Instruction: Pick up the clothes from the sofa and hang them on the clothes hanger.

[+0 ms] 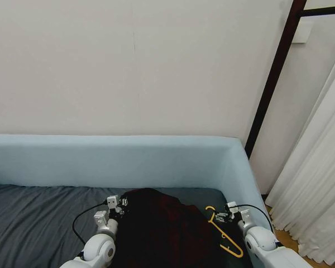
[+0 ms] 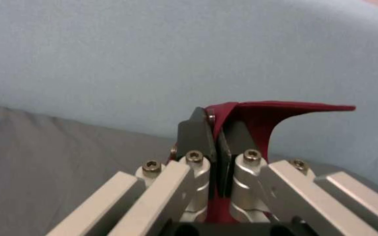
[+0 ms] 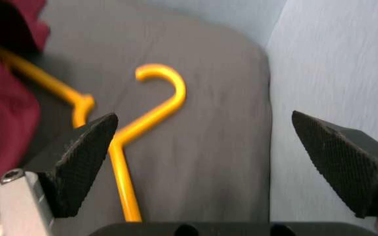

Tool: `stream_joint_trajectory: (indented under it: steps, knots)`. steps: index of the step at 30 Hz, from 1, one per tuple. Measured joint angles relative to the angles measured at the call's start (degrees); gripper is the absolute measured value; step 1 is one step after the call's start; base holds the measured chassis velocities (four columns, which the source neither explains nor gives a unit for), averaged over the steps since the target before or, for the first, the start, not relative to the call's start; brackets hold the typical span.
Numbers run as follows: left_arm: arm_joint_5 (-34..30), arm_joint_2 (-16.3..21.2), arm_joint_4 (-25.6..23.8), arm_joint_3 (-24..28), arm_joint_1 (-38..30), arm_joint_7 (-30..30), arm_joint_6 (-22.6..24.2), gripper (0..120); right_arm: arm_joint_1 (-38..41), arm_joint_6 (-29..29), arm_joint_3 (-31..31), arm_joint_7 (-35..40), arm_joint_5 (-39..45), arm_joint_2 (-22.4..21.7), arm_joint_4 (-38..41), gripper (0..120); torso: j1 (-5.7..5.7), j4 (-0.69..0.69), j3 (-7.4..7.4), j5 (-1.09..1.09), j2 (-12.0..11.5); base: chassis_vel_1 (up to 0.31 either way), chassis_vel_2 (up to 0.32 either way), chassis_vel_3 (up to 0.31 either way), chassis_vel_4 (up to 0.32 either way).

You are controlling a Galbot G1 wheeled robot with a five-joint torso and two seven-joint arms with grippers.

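A dark red garment (image 1: 167,229) lies heaped on the grey sofa seat (image 1: 33,218). My left gripper (image 1: 118,204) sits at the garment's left edge, shut on a fold of the red cloth (image 2: 261,118), which sticks up between the fingers (image 2: 198,135). A yellow hanger (image 1: 226,234) lies on the seat to the right of the garment, its hook (image 3: 165,86) pointing toward the backrest. My right gripper (image 1: 230,211) hovers open just past the hook, its two pads (image 3: 77,162) spread wide over the hanger's neck (image 3: 126,147).
The pale blue sofa backrest (image 1: 117,159) and right armrest (image 1: 243,184) wall in the seat. A dark wooden pole (image 1: 273,78) rises behind the armrest, with white curtains (image 1: 318,190) at far right.
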Motion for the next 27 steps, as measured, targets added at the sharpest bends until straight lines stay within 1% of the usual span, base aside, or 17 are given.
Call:
stream_joint_trajectory:
  steps: [3, 8, 9, 12, 17, 22, 24, 25, 26, 27]
  knots:
    - [0.1, -0.1, -0.2, 0.1, 0.2, 0.0, 0.0, 0, -0.3, 0.3, -0.1, -1.2, -1.0, -0.2, -1.1, 100, 0.00, 0.00, 0.00, 0.01, 0.0, 0.000, 0.000, 0.000, 0.000]
    - [0.4, 0.0, -0.6, 0.1, 0.6, 0.1, 0.0, 0, -0.6, -0.5, -0.9, -6.5, -2.5, -1.6, -2.3, 100, 0.00, 0.00, 0.00, -0.01, 0.0, 0.000, 0.000, 0.000, 0.000]
    - [0.4, 0.0, -0.6, 0.1, 0.6, 0.1, 0.0, 0, -0.6, -0.5, -0.9, -6.5, -2.5, -1.6, -2.3, 100, 0.00, 0.00, 0.00, -0.01, 0.0, 0.000, 0.000, 0.000, 0.000]
    - [0.5, 0.2, -0.8, 0.0, 0.8, 0.2, 0.0, 0, -0.2, 0.6, -1.8, -10.1, -6.4, -0.8, -5.0, 100, 0.00, 0.00, 0.00, 0.00, 0.0, 0.000, 0.000, 0.000, 0.000]
    - [0.5, 0.4, -1.2, 0.1, 0.9, 0.2, 0.1, 0, 1.1, 3.0, -2.4, -12.6, -9.5, 0.3, -8.5, 100, 0.00, 0.01, 0.00, 0.00, 0.0, 0.000, 0.000, 0.000, 0.000]
    - [0.5, -0.1, -1.2, 0.2, 1.0, 0.3, 0.1, 0, 2.3, 4.4, -2.3, -13.2, -10.9, 1.6, -10.8, 96, 0.01, 0.01, 0.00, 0.00, 0.0, 0.000, 0.000, 0.000, 0.000]
    - [0.5, -0.1, -1.1, 0.2, 1.0, 0.4, 0.1, 0, 2.6, 5.6, -2.6, -14.0, -12.2, 1.6, -11.3, 90, 0.00, 0.01, 0.00, -0.01, 0.0, 0.000, 0.000, 0.000, 0.000]
    - [0.5, -0.1, -1.1, 0.2, 1.0, 0.4, 0.1, 0, 2.6, 5.6, -2.6, -14.0, -12.2, 1.6, -11.3, 90, 0.00, 0.01, 0.00, -0.01, 0.0, 0.000, 0.000, 0.000, 0.000]
    - [0.5, -0.1, -1.1, 0.3, 1.0, 0.5, 0.1, 0, 2.6, 6.4, -2.9, -14.5, -13.0, 1.5, -11.5, 84, 0.00, 0.01, 0.00, -0.01, 0.0, 0.000, 0.000, 0.000, 0.000]
    - [0.5, -0.1, -1.1, 0.3, 0.9, 0.5, 0.1, 0, 2.6, 7.1, -3.2, -14.8, -13.8, 1.4, -11.7, 81, 0.00, 0.00, 0.00, 0.00, 0.0, 0.000, 0.000, 0.000, 0.000]
